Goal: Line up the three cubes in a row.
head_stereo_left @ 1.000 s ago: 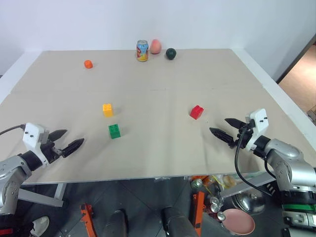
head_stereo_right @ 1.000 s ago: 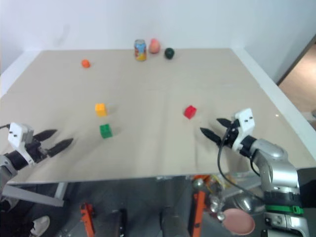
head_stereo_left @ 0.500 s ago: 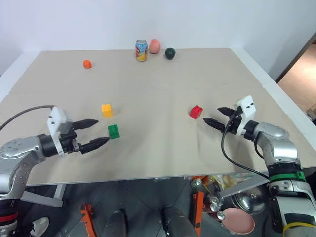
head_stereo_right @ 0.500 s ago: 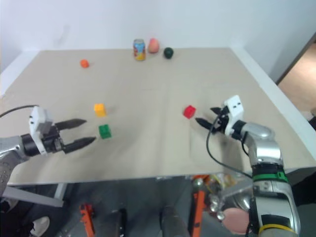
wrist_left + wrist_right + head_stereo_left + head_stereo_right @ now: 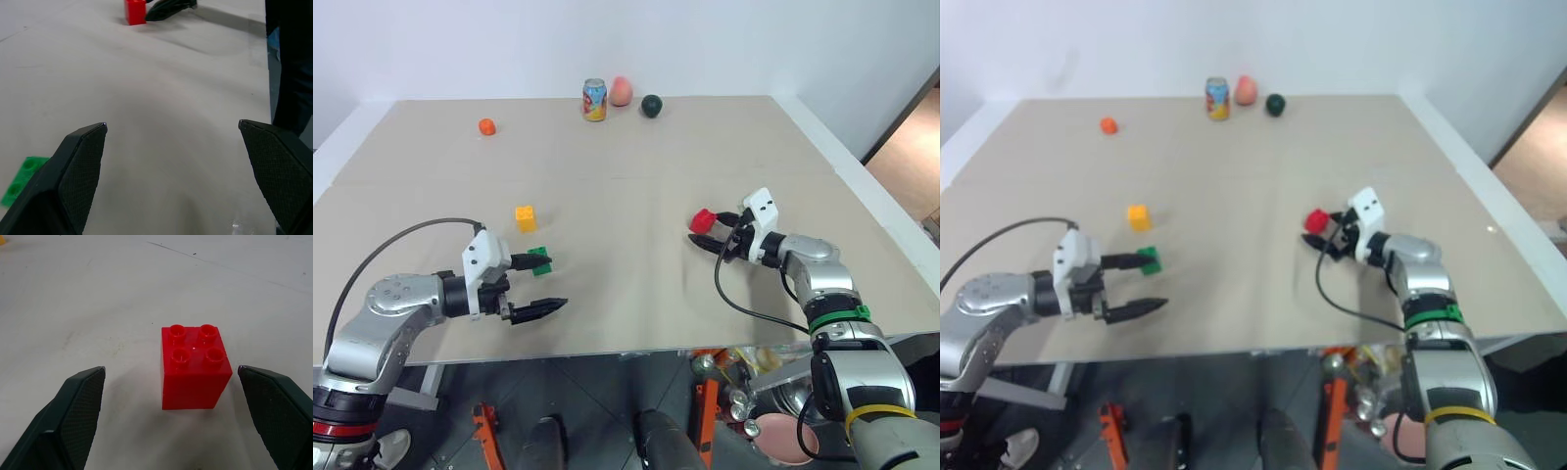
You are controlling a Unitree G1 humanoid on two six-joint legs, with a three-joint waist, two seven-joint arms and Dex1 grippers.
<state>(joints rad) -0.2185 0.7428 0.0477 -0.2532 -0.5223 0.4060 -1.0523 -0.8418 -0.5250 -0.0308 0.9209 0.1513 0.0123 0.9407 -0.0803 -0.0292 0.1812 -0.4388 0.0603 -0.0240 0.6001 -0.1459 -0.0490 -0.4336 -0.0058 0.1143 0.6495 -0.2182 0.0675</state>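
Your right pincer (image 5: 714, 228) stands wide open just beside the red cube (image 5: 703, 219) on the tabletop (image 5: 636, 137), the cube lying ahead between its fingers. Your left pincer (image 5: 540, 283) is open too, empty, next to the green cube (image 5: 539, 259). The yellow cube (image 5: 525, 217) sits just beyond the green one.

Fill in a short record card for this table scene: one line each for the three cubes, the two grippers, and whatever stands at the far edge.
red cube: upright, studs up, just ahead of right gripper
green cube: beside left gripper, untouched
yellow cube: just beyond the green cube
left gripper: open, empty
right gripper: open, empty
far edge: can, peach-coloured fruit, dark green ball, small orange fruit
row: not formed
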